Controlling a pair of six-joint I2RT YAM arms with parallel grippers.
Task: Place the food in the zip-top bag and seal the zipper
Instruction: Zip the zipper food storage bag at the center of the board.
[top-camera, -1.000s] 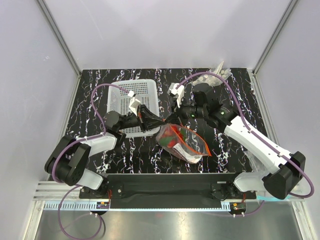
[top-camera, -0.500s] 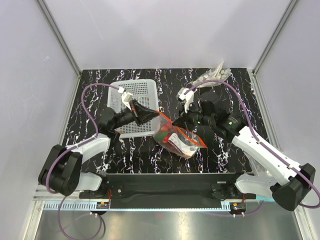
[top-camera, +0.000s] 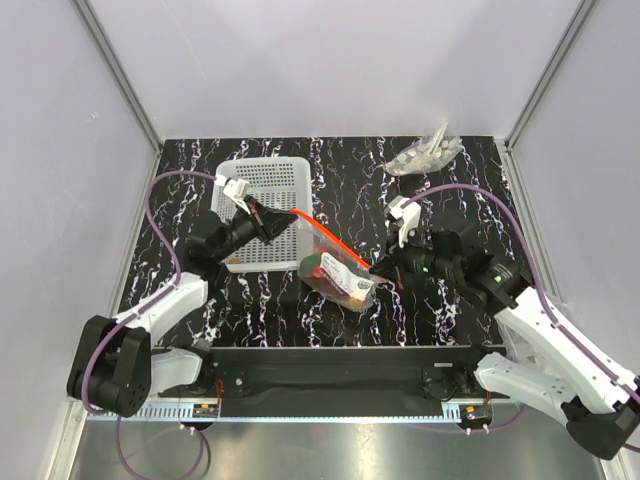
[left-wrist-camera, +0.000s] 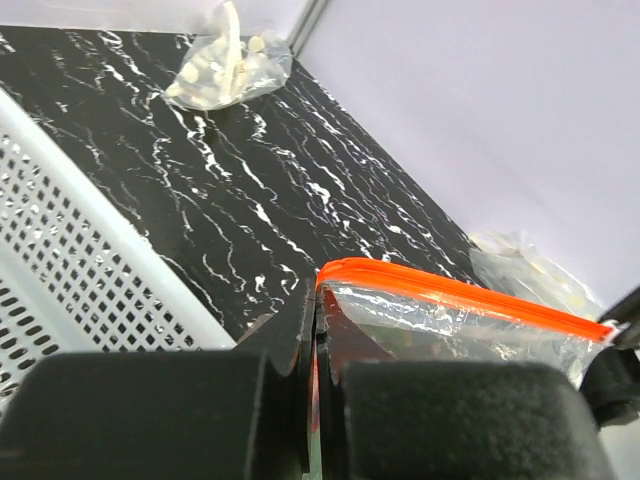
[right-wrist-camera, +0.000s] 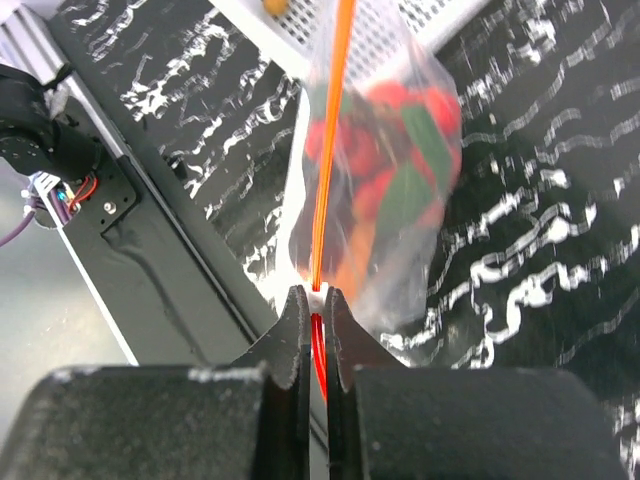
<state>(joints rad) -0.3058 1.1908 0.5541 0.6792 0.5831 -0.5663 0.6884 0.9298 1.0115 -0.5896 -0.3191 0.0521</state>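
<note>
The zip-top bag (top-camera: 340, 275) hangs stretched between my two grippers above the table, in front of the basket. Its orange-red zipper (top-camera: 333, 238) runs taut in a straight line from one gripper to the other. The food (top-camera: 338, 283), red and green pieces, sits bunched in the bag's bottom and shows through the plastic as food (right-wrist-camera: 395, 140). My left gripper (top-camera: 287, 216) is shut on the zipper's left end, with the zipper (left-wrist-camera: 470, 293) running away to the right of the left gripper (left-wrist-camera: 318, 300). My right gripper (top-camera: 384, 267) is shut on the right end; the zipper (right-wrist-camera: 332, 140) rises from the right gripper (right-wrist-camera: 313, 296).
A white lattice basket (top-camera: 262, 176) stands at the back left, behind the left gripper. A clear plastic wad (top-camera: 425, 155) with pale pieces lies at the back right corner. The black base rail (top-camera: 340, 360) runs along the near table edge.
The grippers have drawn apart, the left towards the back left and the right towards the near right. The zipper has gone from slack to a taut straight line.
</note>
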